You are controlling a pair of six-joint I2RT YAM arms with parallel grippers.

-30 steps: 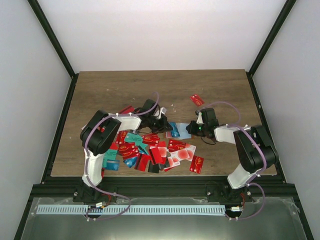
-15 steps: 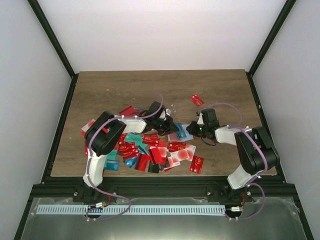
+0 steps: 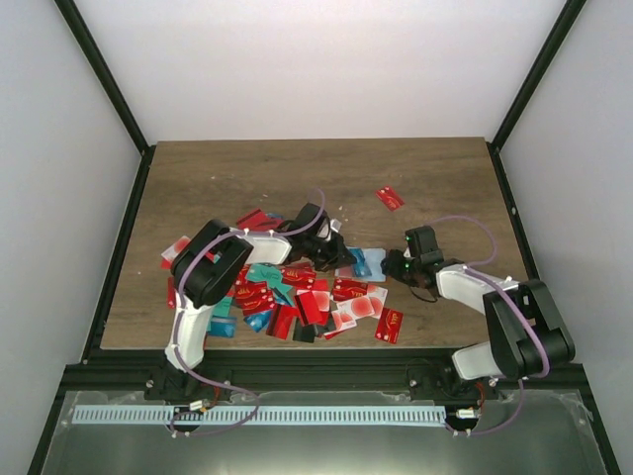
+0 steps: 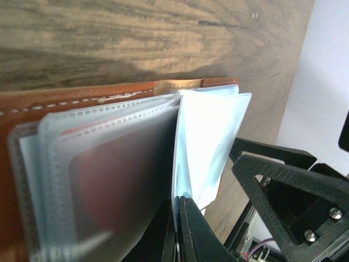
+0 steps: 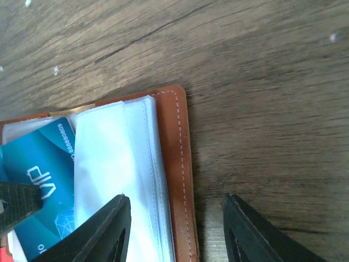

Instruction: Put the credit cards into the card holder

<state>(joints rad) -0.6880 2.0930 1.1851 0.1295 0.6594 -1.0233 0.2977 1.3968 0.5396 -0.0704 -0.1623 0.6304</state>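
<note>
The card holder (image 3: pixel 368 262) lies open on the table, brown leather with a stitched edge (image 5: pixel 177 142) and pale blue sleeves. A teal credit card (image 5: pixel 38 174) shows inside it. My left gripper (image 4: pixel 179 201) is shut on one pale sleeve (image 4: pixel 204 142) of the holder, standing it up. My right gripper (image 5: pixel 177 221) is open, its fingers straddling the holder's right edge without touching it; from above it (image 3: pixel 398 267) sits just right of the holder. A heap of credit cards (image 3: pixel 287 292), mostly red, lies in front of the left arm.
One red card (image 3: pixel 390 198) lies alone toward the back right. Another red card (image 3: pixel 389 325) lies near the front edge, right of the heap. Dark frame rails border the wooden table (image 3: pixel 247 178) on both sides.
My right gripper has opened and drawn back to the right, away from the holder. The left gripper has stayed shut and shifted slightly right with the sleeve.
</note>
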